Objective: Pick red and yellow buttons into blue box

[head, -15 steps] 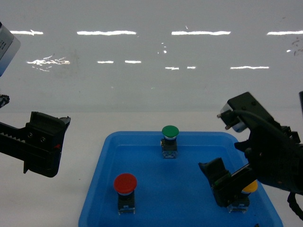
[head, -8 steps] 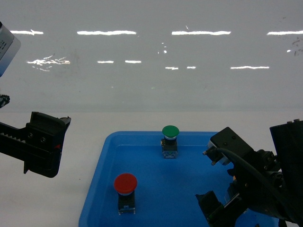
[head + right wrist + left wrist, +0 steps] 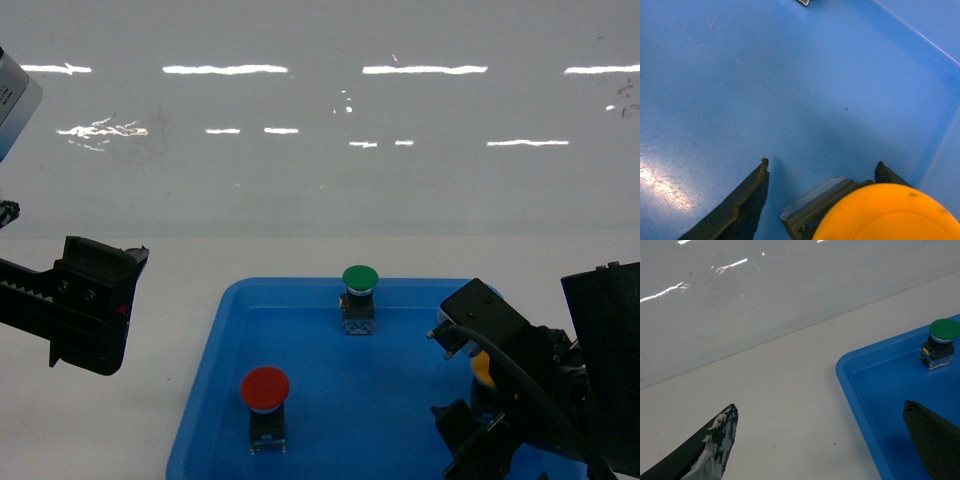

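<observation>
The red button (image 3: 265, 388) stands upright at the front left of a shallow blue tray (image 3: 215, 400). The yellow button (image 3: 482, 368) is at the tray's right, mostly hidden in the head view by my right arm. In the right wrist view its orange cap (image 3: 890, 215) and switch body lie between the fingers of my right gripper (image 3: 822, 164). That gripper is closing, with a gap showing between the left finger and the body. My left gripper (image 3: 820, 407) hangs open over the table at the tray's left edge, holding nothing. The blue box is out of view.
A green-capped button (image 3: 360, 278) stands at the back middle of the tray, also visible in the left wrist view as the green button (image 3: 942, 332). A glossy white wall rises behind the table. White tabletop lies left of the tray rim (image 3: 865, 380).
My right arm dropped low toward the front right of the tray and closed in around the yellow button. The yellow cap now shows further left in the head view. The left arm is still.
</observation>
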